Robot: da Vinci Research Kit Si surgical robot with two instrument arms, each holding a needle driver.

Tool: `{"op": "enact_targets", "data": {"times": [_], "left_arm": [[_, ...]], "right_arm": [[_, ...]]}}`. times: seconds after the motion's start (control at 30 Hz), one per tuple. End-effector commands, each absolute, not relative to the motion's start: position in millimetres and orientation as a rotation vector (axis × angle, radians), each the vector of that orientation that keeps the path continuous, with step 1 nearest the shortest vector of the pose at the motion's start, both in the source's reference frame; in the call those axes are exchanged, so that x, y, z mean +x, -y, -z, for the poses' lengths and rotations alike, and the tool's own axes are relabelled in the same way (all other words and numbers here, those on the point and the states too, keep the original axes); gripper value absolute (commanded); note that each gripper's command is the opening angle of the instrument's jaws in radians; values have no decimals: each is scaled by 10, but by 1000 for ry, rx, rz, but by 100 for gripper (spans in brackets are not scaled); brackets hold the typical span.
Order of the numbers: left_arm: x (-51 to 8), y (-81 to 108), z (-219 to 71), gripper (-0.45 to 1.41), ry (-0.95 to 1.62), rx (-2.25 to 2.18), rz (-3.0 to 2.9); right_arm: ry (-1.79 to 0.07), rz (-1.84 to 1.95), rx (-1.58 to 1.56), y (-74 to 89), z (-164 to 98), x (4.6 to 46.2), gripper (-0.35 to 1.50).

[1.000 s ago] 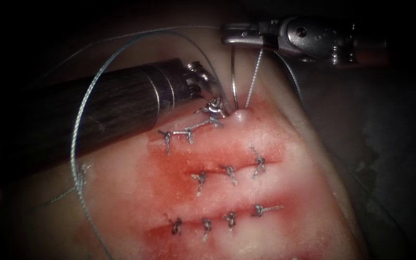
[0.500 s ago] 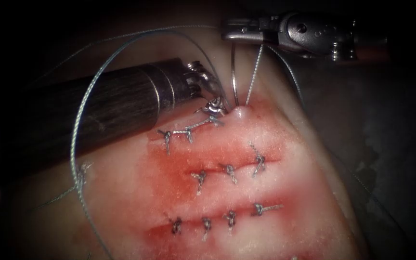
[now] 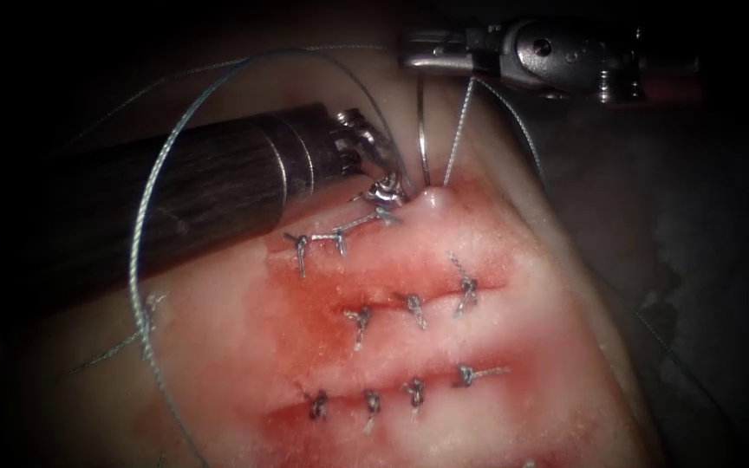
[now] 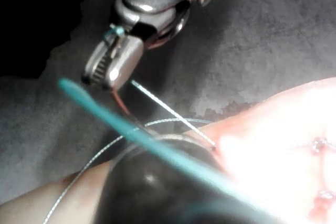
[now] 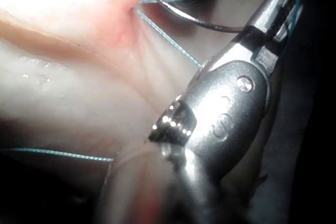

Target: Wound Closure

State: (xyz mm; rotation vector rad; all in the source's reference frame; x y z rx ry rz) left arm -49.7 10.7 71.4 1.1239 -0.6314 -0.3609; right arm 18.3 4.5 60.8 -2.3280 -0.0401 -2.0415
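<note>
One thin curved steel needle (image 3: pixel 422 130) is the item to track: it stands nearly upright at the far end of the top cut, upper end clamped in the right arm's silver needle driver (image 3: pixel 418 61), lower end at the raised bump of pale pink pork-belly tissue (image 3: pixel 513 347) near that slab's far edge. Whether the point is buried there or just touching, I can't tell. The right wrist view has the same dark wire (image 5: pixel 202 22) running from the closed jaws toward the tissue.

Fine grey-blue suture thread (image 3: pixel 136 260) also runs from those jaws down to the bump, then loops wide over the left tool's shaft and down the tissue's left edge.

The left arm's dark-shafted needle driver (image 3: pixel 385 192) has its tip pressed at the tissue just left of the needle; its jaw state I can't tell.

Change versus the earlier frames: the right tool sits slightly higher and the needle and thread with it, the bump looks a bit more tented. The left tool hasn't moved. My read: the needle is being lifted, with little progress so far.

Nine-odd tied grey knots (image 3: pixel 413 308) sit along the three cuts, and red fluid (image 3: pixel 314 316) stains around them.
</note>
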Motion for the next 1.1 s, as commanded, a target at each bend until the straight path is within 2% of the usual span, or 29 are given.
{"op": "enact_targets", "data": {"times": [0.03,1.1], "left_arm": [[-502,-121,-713,-45,636,1119,360],[-502,-119,-711,-45,634,1118,359]], "right_arm": [[46,2037,-2334,-52,-610,191,-35],[-42,1927,-2257,-55,-607,185,-35]]}}
